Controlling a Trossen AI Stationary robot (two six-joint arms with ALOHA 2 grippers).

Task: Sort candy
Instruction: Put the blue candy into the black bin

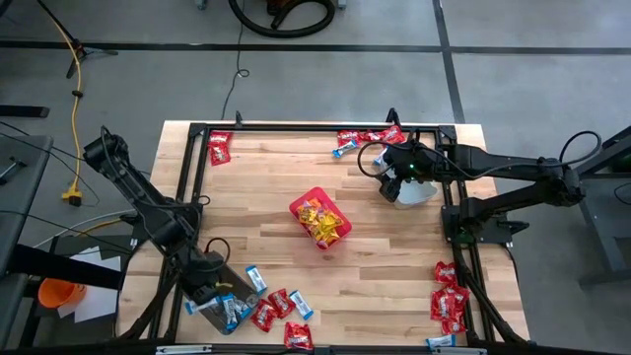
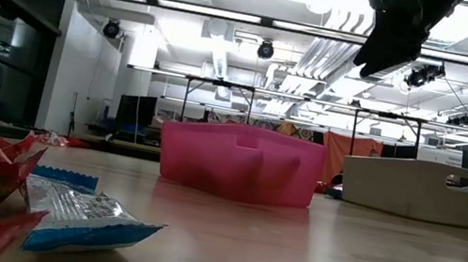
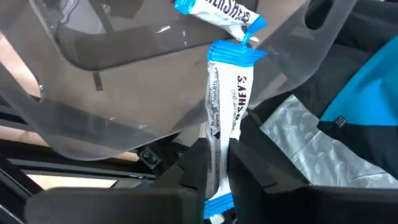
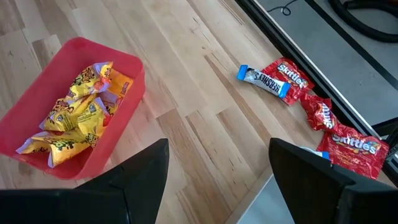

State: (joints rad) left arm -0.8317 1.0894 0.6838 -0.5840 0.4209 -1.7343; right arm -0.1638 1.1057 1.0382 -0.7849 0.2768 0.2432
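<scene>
My left hand (image 3: 214, 177) pinches a blue-and-white candy (image 3: 225, 112) over the clear tub (image 3: 118, 81). My right hand (image 4: 217, 180) hangs wide above the surface (image 4: 199, 99).

A red square bin (image 4: 93, 158) at the frame's left holds yellow packets (image 4: 68, 124) printed in red. At upper right lie shiny red packets (image 4: 351, 146) with white lettering and a blue-and-white bar (image 4: 264, 81) on pale wood planks (image 4: 205, 124).
</scene>
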